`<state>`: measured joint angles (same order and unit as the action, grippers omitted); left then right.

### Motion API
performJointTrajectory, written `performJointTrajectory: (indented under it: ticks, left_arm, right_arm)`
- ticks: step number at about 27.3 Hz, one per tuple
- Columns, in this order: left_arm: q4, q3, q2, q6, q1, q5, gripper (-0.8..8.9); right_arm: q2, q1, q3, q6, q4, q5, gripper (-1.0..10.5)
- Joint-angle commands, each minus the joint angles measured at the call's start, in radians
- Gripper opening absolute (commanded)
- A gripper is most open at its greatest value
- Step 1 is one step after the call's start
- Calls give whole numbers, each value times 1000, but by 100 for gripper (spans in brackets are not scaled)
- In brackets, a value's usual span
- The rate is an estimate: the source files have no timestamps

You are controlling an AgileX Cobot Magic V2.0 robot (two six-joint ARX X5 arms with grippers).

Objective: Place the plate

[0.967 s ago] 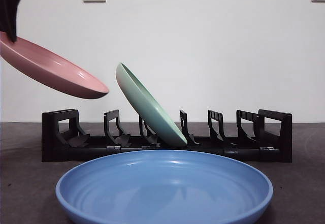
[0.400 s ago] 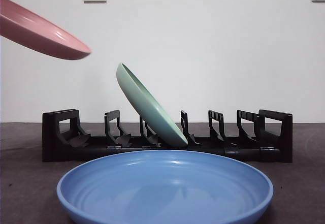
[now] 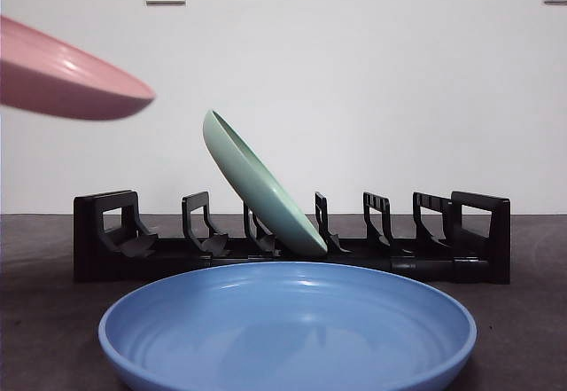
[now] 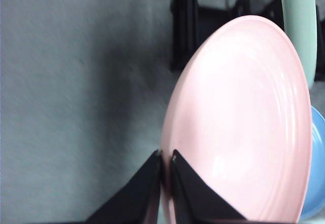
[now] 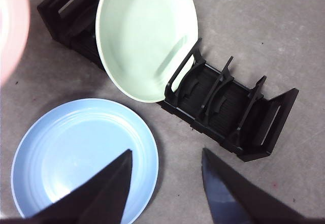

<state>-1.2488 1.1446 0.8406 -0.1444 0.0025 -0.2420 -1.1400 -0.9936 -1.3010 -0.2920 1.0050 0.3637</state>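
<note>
Three plates are in sight: one pink, one green, one blue. The pink plate (image 4: 238, 127) is mine: my left fingers (image 4: 165, 159) are pinched shut on its rim, holding it in the air above the left end of the black rack (image 3: 292, 240), tilted, well clear of the slots. It is smooth, pale pink, with faint rings inside; the front view cuts off its left part. The green plate (image 3: 261, 187) leans in a middle slot of the single rack. The blue plate (image 3: 288, 329) lies flat on the table (image 3: 532, 320) in front. My right fingers (image 5: 165, 181) hover spread apart above, holding nothing.
</note>
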Motion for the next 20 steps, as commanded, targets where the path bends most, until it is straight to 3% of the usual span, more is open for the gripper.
performJointTrajectory:
  ticks: [1, 5, 11, 20]
  left_arm:
    - [17, -89, -51, -58, -3, -53, 15]
    - [43, -226, -129, -109, -23, -99, 15]
    - [167, -390, -195, -253, -92, -155, 15]
    - [384, -505, -158, -439, -311, -130, 16]
  right_arm:
    - [-6, -9, -24, 5, -10, 5, 218]
    - [-6, -9, -24, 5, -8, 4, 218]
    - [-6, -9, -24, 4, -2, 4, 218]
    - [-6, -9, -24, 3, 21, 4, 218]
